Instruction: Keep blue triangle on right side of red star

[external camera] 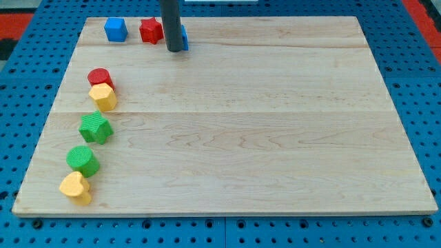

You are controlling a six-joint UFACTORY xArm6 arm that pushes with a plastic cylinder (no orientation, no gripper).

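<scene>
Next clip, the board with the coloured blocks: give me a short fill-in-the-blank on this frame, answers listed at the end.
1. The red star lies near the view's ___ edge of the board.
2. The block directly to the view's left of the red star is the ___ cube.
3. My tip stands in front of the blue triangle, on the view's ___ side of the red star.
4. Between the yellow hexagon and the green cylinder lies the green ___.

Missing words: top; blue; right; star

A robotics lab bench: a pale wooden board (275, 124) lies on a blue perforated mounting plate (413, 83), with small coloured test blocks along the board's left and far edges.
</scene>
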